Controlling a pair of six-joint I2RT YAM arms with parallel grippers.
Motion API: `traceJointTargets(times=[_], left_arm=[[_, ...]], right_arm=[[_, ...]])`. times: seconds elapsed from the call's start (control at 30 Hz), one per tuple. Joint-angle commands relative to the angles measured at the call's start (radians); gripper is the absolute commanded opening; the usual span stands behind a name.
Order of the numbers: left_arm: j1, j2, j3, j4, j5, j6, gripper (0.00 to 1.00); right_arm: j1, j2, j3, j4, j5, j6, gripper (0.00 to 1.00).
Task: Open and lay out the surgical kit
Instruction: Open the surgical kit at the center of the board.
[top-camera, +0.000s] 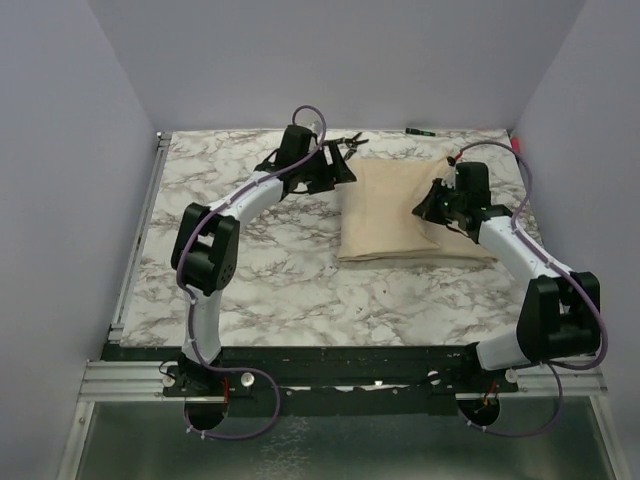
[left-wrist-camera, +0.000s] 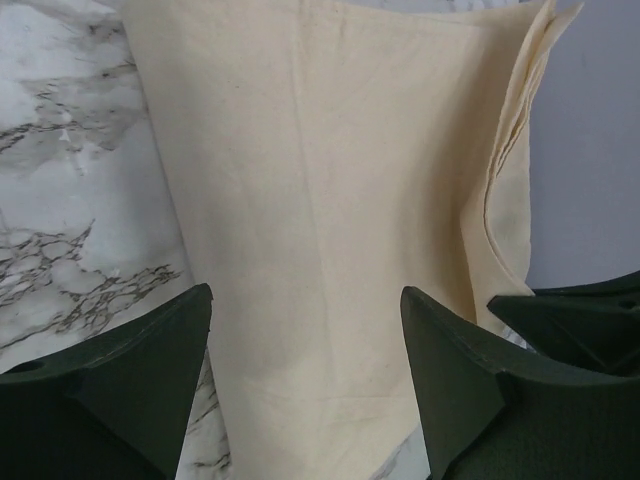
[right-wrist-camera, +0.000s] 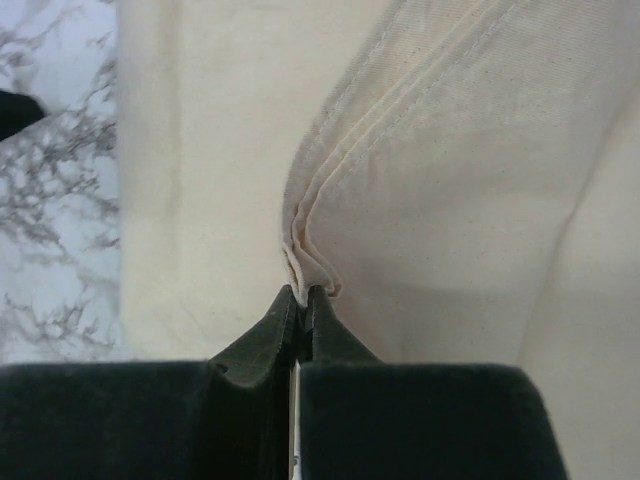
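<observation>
The kit lies as a folded beige cloth wrap on the marble table, right of centre. My right gripper is shut on a hemmed corner fold of the wrap at its right side. My left gripper is open and empty at the wrap's far left corner; the cloth lies ahead between its fingers. The tray, clamps, tweezers and gauze balls are hidden inside the wrap.
Black-handled pliers lie at the table's back edge just behind my left gripper. A small dark pen-like object lies at the back edge. Grey walls close in the table on three sides.
</observation>
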Motion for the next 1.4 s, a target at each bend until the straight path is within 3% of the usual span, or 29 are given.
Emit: traceJointTargets(times=[0.0,0.23,0.5,0.73,0.9,1.0,1.17,1.23,1.3,1.37], left_arm=[[-0.045,0.106,0.091,0.058,0.105,-0.085,0.77],[-0.078,0.229,0.176,0.161,0.159,-0.144,0.77],[-0.094,0.270,0.087,0.485,0.253,-0.325,0.77],[-0.120,0.297,0.088,0.493,0.243,-0.314,0.77],[-0.129,0.327,0.117,0.492,0.243,-0.312,0.73],[-0.136,0.341,0.126,0.489,0.257,-0.296,0.59],[-0.130,0.330,0.159,0.349,0.219,-0.176,0.13],[-0.129,0.317,0.179,0.289,0.200,-0.118,0.00],[-0.125,0.295,0.184,0.256,0.186,-0.077,0.00],[-0.116,0.265,0.181,0.215,0.165,-0.038,0.00]], right_arm=[[0.043,0.030,-0.015,0.148,-0.190,-0.020,0.01],[0.053,0.039,-0.091,0.289,-0.392,-0.049,0.01],[0.060,0.043,-0.137,0.367,-0.547,-0.064,0.00],[0.098,0.061,-0.129,0.360,-0.613,-0.112,0.01],[0.138,0.091,-0.093,0.282,-0.574,-0.169,0.01],[0.148,0.088,-0.091,0.267,-0.552,-0.176,0.01],[0.150,0.065,-0.058,0.189,-0.532,-0.165,0.03],[0.150,0.053,-0.047,0.159,-0.511,-0.160,0.15],[0.150,0.031,-0.041,0.131,-0.463,-0.153,0.37],[0.149,-0.004,-0.036,0.102,-0.372,-0.138,0.51]])
